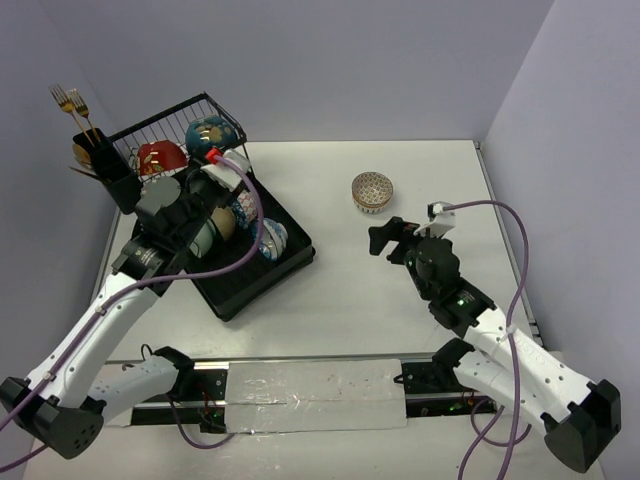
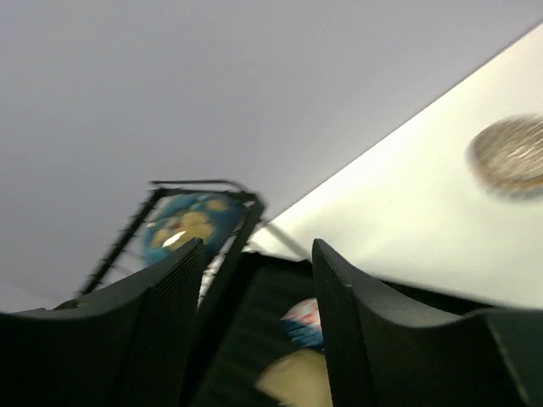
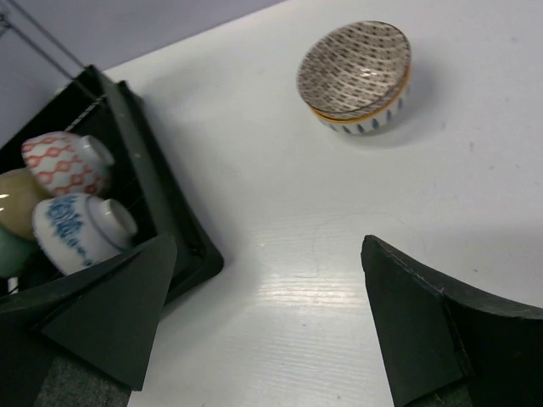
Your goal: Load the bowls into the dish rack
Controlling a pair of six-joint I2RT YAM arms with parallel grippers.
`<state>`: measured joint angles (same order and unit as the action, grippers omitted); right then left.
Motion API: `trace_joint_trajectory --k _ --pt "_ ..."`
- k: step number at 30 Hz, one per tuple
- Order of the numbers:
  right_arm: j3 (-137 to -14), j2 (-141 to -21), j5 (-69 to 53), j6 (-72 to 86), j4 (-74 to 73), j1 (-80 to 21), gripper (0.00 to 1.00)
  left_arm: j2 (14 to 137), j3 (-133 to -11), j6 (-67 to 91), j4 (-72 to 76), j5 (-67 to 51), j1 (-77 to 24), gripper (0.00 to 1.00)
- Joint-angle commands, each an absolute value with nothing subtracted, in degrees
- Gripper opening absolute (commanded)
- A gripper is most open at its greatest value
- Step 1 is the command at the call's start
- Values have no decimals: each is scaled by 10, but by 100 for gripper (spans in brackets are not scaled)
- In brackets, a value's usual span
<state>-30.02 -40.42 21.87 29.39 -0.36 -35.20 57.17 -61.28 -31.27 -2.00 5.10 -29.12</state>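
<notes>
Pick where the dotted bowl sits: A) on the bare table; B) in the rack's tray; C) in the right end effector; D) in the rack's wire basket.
A: the dotted bowl rests on the table, apart from the dish rack and beyond the open right end effector.

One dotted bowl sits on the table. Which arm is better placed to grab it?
Probably right: the right end effector, open, faces the dotted bowl nearby; the left end effector is over the dish rack.
</notes>
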Motion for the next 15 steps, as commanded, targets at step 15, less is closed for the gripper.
trace_joint_trajectory --k 15 --pt "-571 -747 228 390 -219 -170 88 639 -603 135 -54 31 -293 99"
